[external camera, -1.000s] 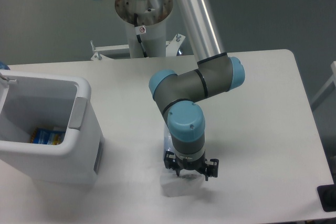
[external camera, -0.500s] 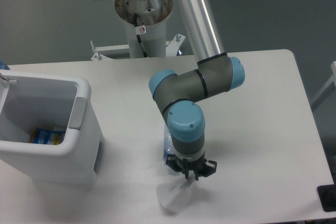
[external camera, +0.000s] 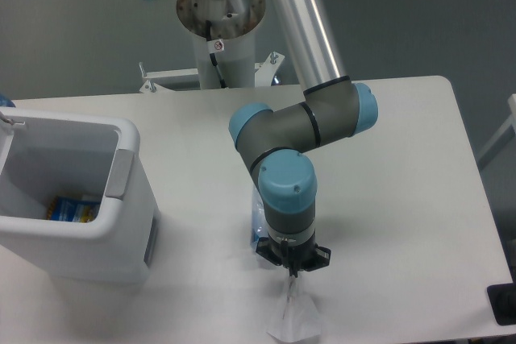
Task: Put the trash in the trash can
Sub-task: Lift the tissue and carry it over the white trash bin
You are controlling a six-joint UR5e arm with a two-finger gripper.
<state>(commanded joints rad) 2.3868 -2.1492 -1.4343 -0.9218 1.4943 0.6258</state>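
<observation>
The gripper (external camera: 293, 271) has its fingers pinched shut on the top of the clear plastic (external camera: 293, 318), which hangs just over the tabletop (external camera: 403, 199). The plastic looks light and soft. The bottle (external camera: 256, 219) peeks out behind the arm. The trash can (external camera: 121, 199) sits well to the left.

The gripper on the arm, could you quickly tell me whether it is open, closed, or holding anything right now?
Gripper: closed on the top of the thin clear plastic, which hangs below it.
</observation>
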